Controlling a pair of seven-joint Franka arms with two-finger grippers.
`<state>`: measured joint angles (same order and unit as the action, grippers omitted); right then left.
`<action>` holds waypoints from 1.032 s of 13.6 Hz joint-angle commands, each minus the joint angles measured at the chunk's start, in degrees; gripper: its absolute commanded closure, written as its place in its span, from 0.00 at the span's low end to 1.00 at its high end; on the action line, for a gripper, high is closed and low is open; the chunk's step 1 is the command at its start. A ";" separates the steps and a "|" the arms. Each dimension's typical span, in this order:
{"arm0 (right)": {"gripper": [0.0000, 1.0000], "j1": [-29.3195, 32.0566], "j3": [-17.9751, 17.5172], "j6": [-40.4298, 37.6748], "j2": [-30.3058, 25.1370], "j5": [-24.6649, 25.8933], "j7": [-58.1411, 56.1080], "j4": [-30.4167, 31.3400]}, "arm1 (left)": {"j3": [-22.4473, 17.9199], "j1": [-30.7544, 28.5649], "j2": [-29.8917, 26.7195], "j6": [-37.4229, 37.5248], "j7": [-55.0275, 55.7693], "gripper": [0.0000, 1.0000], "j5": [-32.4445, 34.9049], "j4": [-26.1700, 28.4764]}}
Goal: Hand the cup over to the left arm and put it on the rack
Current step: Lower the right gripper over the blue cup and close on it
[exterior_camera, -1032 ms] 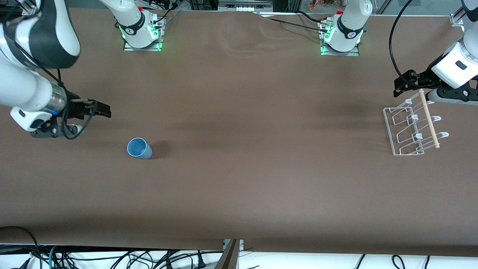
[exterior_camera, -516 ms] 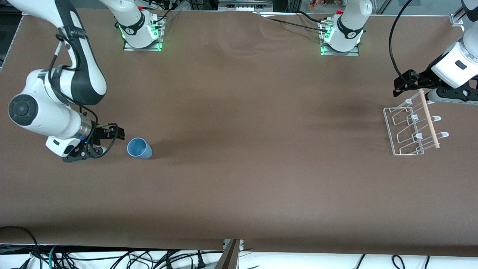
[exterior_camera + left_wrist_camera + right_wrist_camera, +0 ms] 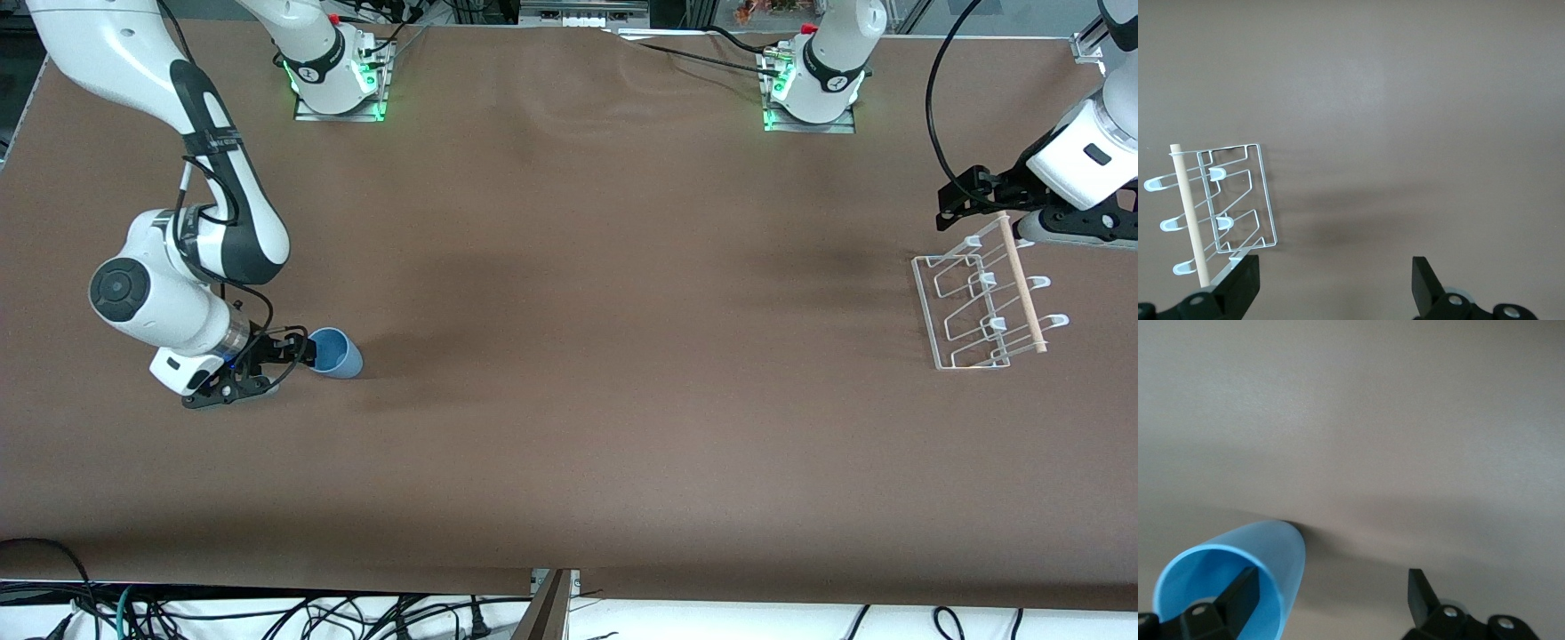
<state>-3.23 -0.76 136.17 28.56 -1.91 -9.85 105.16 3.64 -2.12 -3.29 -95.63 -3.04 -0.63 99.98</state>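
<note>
Low over the table (image 3: 569, 427): right gripper (image 3: 298, 348) spread wide at the rim of the upright blue cup (image 3: 334, 354), one finger (image 3: 1238, 593) above its mouth. Waiting above the rack (image 3: 982, 307): left gripper (image 3: 1331, 283), likewise agape.

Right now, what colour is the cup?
Light blue; the cup shows best in the right wrist view.

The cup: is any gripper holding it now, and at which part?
Nothing is held yet. The right gripper is open at the cup, one finger above its rim. The left gripper waits open over the rack.
</note>
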 commanded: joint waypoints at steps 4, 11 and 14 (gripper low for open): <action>0.02 0.33 -0.99 3.84 -1.49 0.59 0.62 4.35 | -0.12 0.27 -0.40 0.97 -0.04 0.00 0.63 -0.49; 1.00 0.33 -3.10 2.61 -1.40 0.07 9.58 5.76 | -0.12 0.27 -0.32 0.97 -0.04 0.00 0.63 -0.57; 1.00 0.33 -3.54 2.52 -1.58 -0.02 11.77 5.67 | -0.12 0.27 -0.32 0.97 -0.04 0.00 0.63 -0.57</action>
<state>-3.34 -3.55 139.04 28.75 -1.94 -0.07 109.35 3.64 -2.12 -3.29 -95.62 -3.04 -0.63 99.98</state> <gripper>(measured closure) 0.850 0.000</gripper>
